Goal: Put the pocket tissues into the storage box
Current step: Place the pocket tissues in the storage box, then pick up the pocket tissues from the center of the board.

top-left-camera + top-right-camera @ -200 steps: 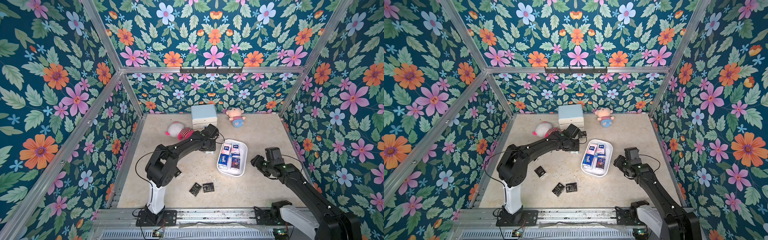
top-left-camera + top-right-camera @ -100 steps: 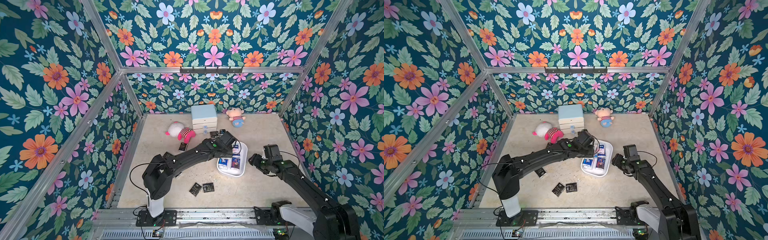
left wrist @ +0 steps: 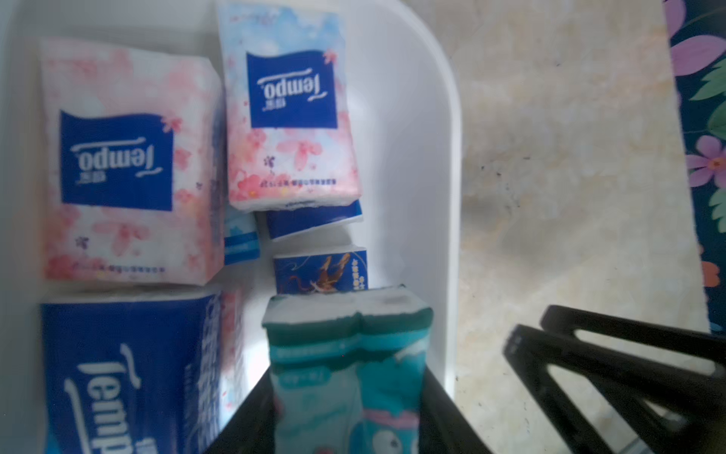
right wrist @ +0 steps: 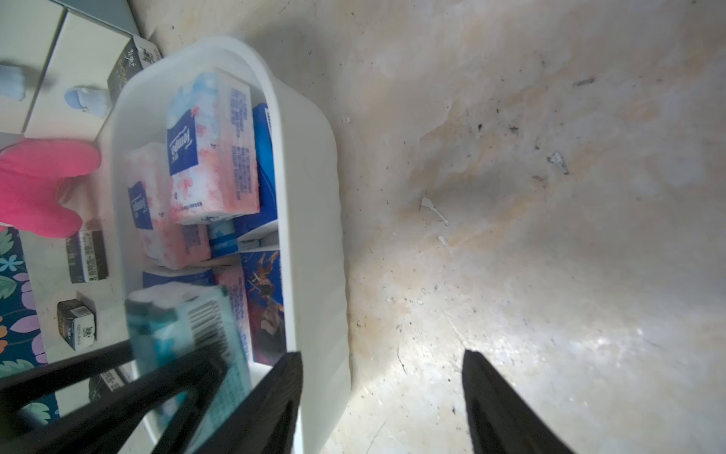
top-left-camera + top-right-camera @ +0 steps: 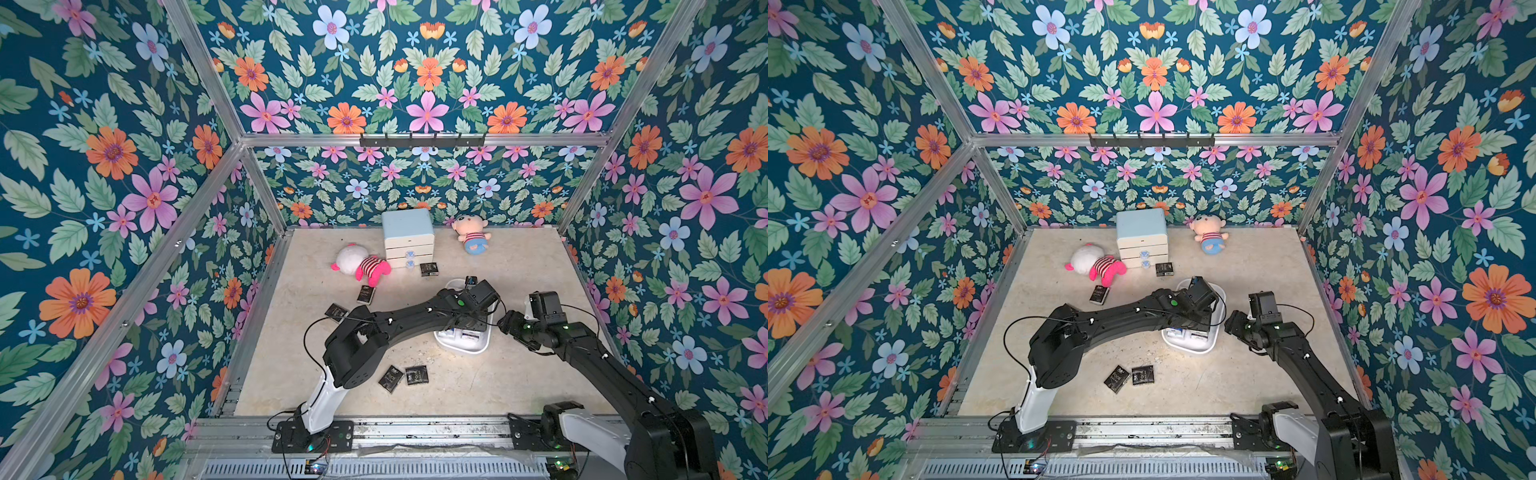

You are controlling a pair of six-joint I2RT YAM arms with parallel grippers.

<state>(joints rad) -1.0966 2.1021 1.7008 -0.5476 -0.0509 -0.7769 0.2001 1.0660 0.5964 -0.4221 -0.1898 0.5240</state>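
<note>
Teal plastic is showing between the fingers of your left pincer (image 3: 347, 393). It is clamping a teal packet (image 3: 349, 338) by its sides, and you are holding it inside the line of the storage box (image 3: 416, 165) walls, above the packets (image 3: 118, 157) lying there. You cannot tell whether its lower end is touching them. Pink, light blue and dark blue wrappers are crowding the box's far end and the long side towards the desk's left edge. A bare white strip is running along the inside of the other long wall.

Your right pincer (image 4: 381, 353) is hanging open and empty, with one finger just beside the outside of that wall and the other over bare desk (image 4: 550, 196). Bare desk is stretching from that wall to the right edge.

Five black packets (image 5: 391, 378) are lying outside the box. Two are sitting side by side near the front edge, and two more just in front of the pink plush toy (image 5: 361, 266). The fifth is lying just beside the drawer cabinet (image 5: 408, 232) at the back edge, close to the box's far rim.
</note>
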